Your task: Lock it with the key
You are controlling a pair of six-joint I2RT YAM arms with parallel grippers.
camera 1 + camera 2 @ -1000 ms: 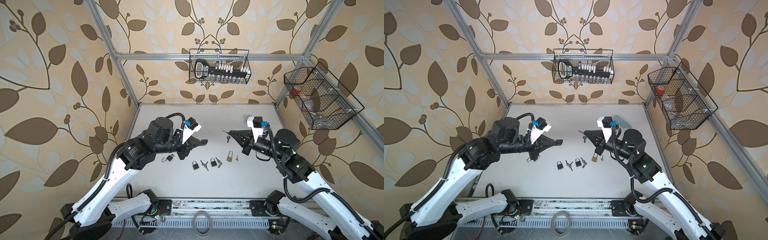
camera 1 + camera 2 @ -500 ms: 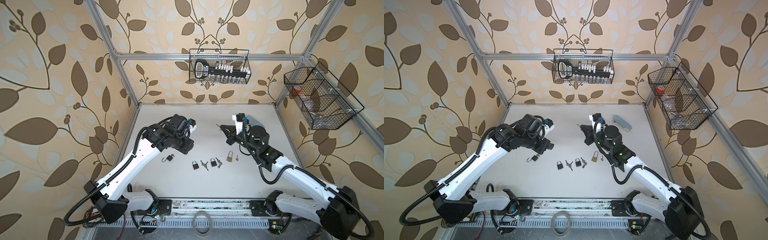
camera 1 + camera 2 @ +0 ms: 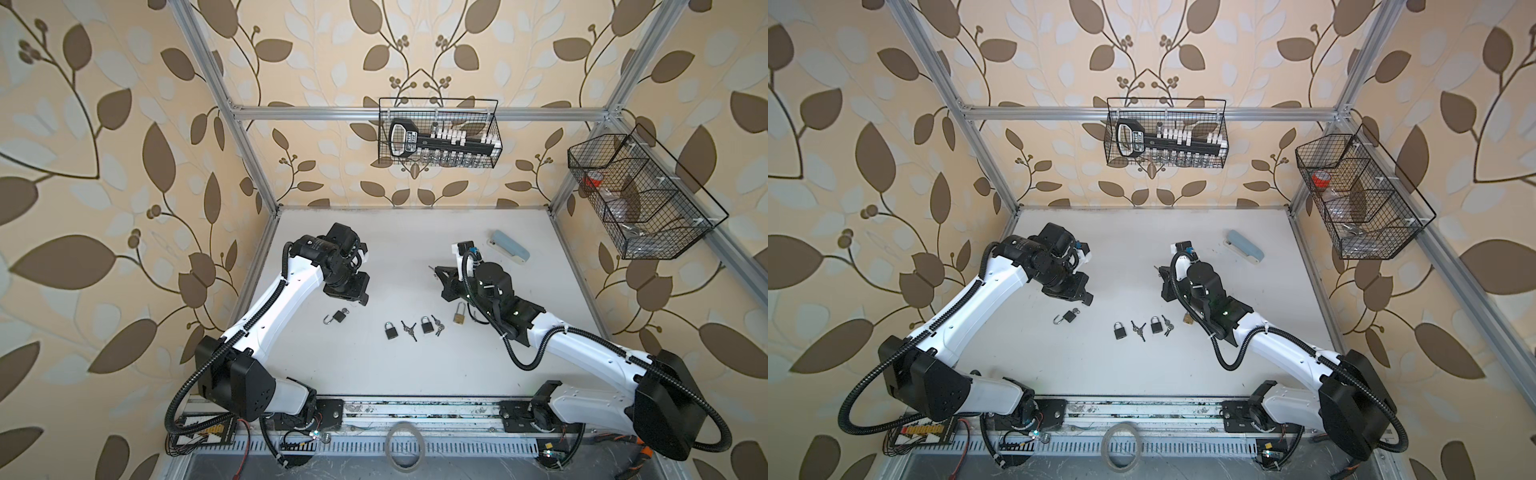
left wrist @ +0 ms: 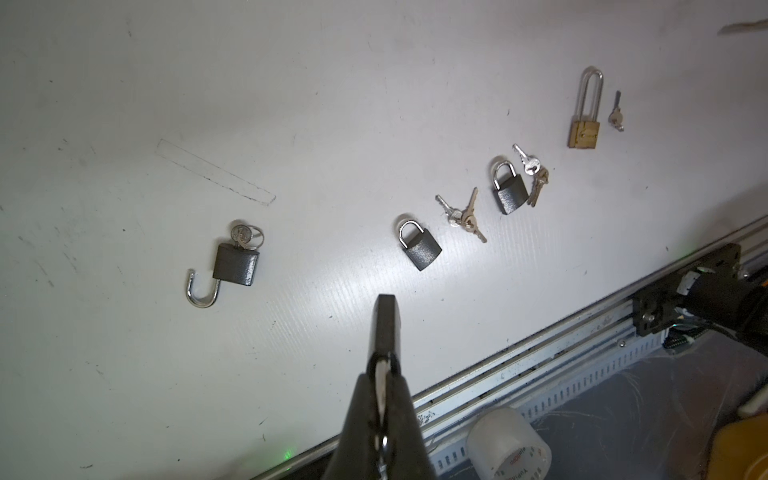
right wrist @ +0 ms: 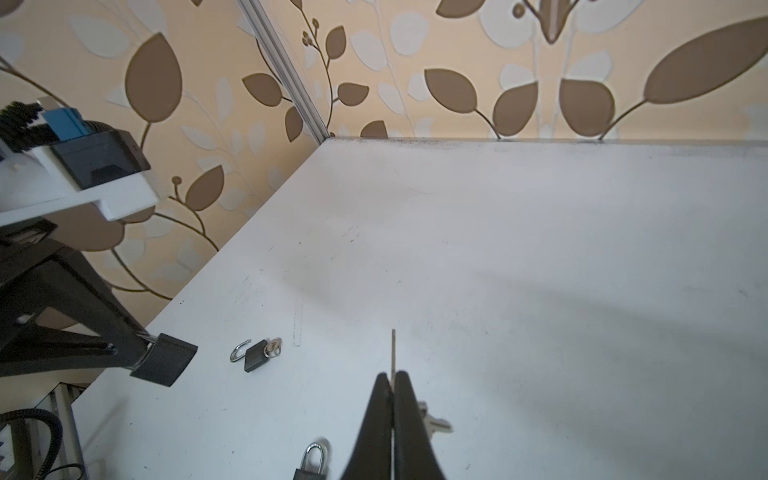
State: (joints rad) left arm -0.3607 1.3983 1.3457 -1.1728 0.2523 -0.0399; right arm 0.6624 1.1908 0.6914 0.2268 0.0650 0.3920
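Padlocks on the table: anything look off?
Yes. The open padlock at the row's left end lies with its shackle swung out and a key stuck in its body. The shut black padlock beside it and the brass padlock have closed shackles.

Key (image 5: 393, 351) in R gripper (image 5: 392, 377), blade fwd.

Back wall: black wire basket (image 3: 478, 118) hangs, holding a key-shaped socket rack (image 3: 440, 142).
Right wall: compartmented wire basket (image 3: 665, 245), red-topped item (image 3: 1320, 178) in its rearmost compartment.
Worktop (image 3: 374, 232): blue-grey oblong block (image 3: 509, 246), back right.
Front rail: clear tape roll (image 4: 509, 446).
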